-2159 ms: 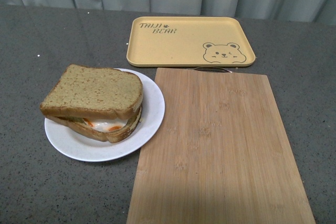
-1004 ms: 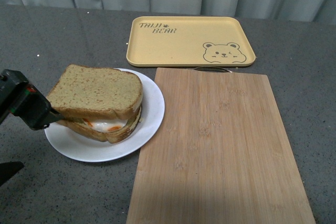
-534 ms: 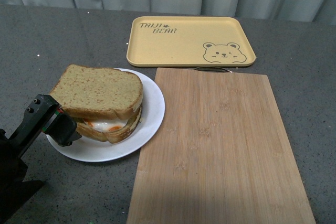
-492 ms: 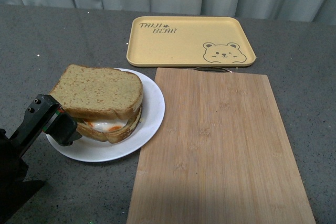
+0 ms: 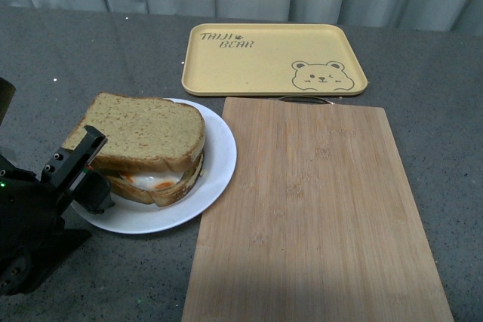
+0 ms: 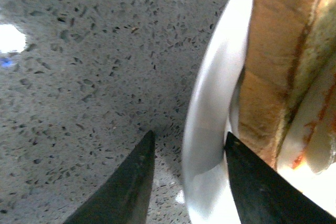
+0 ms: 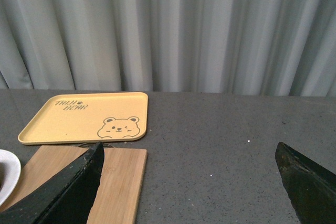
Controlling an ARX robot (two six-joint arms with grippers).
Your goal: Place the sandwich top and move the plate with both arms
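Observation:
The sandwich top [image 5: 139, 132], a tan-brown slice with a darker crust, lies on a stacked sandwich with egg and orange filling showing at its front. The sandwich sits on the round white plate [image 5: 220, 157] at the table's left. My left gripper [image 5: 94, 173] is open at the plate's left edge. In the left wrist view the plate rim [image 6: 215, 93] runs between the two fingers of the left gripper [image 6: 189, 137], one finger over the table and one inside the rim by the sandwich [image 6: 273, 51]. My right gripper [image 7: 189, 150] is open wide above bare table and does not show in the front view.
A yellow tray [image 5: 272, 58] with a bear drawing lies at the back. A bamboo cutting board [image 5: 317, 209] lies right of the plate, its left edge under the plate's rim. The right wrist view shows the tray [image 7: 84, 116], the board [image 7: 115, 182] and a sliver of plate [image 7: 8, 174]. Grey curtains hang behind the table.
My left arm came in from the left and settled lower, its open gripper now straddling the plate's left rim. Plate and sandwich have not moved.

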